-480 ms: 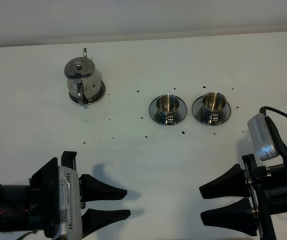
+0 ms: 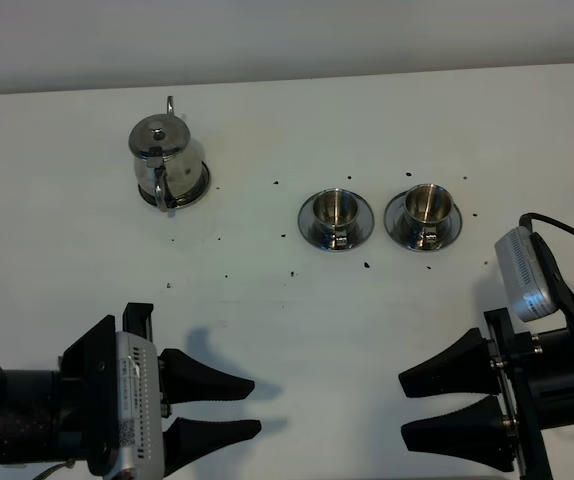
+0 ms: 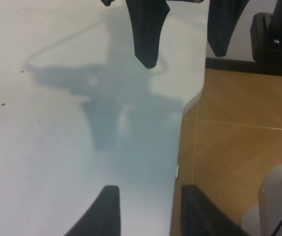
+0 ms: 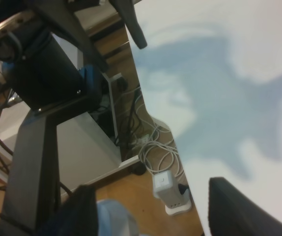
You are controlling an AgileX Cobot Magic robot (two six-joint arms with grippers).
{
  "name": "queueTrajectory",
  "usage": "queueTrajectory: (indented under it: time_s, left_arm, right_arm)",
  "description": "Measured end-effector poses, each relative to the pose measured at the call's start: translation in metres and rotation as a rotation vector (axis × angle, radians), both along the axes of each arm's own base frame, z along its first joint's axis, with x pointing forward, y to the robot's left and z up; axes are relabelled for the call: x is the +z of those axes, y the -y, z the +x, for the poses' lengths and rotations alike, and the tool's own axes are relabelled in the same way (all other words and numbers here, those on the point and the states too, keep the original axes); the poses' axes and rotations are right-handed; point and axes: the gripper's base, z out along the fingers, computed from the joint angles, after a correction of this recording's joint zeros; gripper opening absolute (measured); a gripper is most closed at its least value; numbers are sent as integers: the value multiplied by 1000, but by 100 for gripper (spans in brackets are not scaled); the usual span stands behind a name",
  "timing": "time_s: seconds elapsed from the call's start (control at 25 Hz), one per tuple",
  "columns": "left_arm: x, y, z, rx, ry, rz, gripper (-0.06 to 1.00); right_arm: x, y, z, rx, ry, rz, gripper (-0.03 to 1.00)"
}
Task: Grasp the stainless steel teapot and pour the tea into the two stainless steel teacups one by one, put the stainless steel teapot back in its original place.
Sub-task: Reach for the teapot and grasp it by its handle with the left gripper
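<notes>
Left pincer (image 2: 255, 406) released: jaws apart, nothing between them but bare bench (image 2: 67, 260). It hung well above the bench by the near edge, tips aimed across at the right pincer (image 2: 403, 406). Right pincer also released, jaws parted and empty, tips facing the left pincer's, with a stretch of white bench between the two. Stainless steel teapot (image 2: 162, 150) stood upright, well apart from the left pincer, out beyond it toward the far side of the bench. Its lid was on and it sat on its round saucer (image 2: 199, 182), loop handle toward the pincers' side, thin spout away. First teacup (image 2: 333, 207) stood beyond the gap between the pincers, on its own cup saucer (image 2: 309, 230). Second teacup (image 2: 428, 203) stood just beside it, roughly straight out from the right pincer's tips, on a matching dish (image 2: 394, 222). The two rims were near but apart. Both cups upright; contents could not be told. Dark specks (image 2: 367, 265) lay scattered on the bench between the pincers and the steelware. Left wrist view: own fingers (image 3: 109, 211) spread over the bench edge, wooden floor (image 3: 239, 128) past it. Right wrist view: own fingers (image 4: 239, 206) spread, with tangled cables (image 4: 153, 142) and a white power block (image 4: 165, 189) on the floor off the bench edge.
</notes>
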Motion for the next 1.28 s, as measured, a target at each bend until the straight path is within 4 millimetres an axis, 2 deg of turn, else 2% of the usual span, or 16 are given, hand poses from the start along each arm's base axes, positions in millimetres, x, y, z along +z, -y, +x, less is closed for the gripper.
queueTrajectory:
  time_s: [0.36, 0.72, 1.04, 1.28]
  left_arm:
    - [2, 1, 1, 25, -15, -24, 33]
    - [20, -6, 12, 287, -3, -141, 33]
    - [50, -25, 0, 479, 64, -240, 33]
    - [56, -31, -1, 558, 43, -277, 33]
  right_arm:
    - [0, 0, 1, -42, -84, 5, 48]
    - [3, -1, 4, -82, -111, 27, 48]
    - [16, -4, 21, -102, -106, 46, 48]
    - [38, -8, 41, -113, -79, 54, 48]
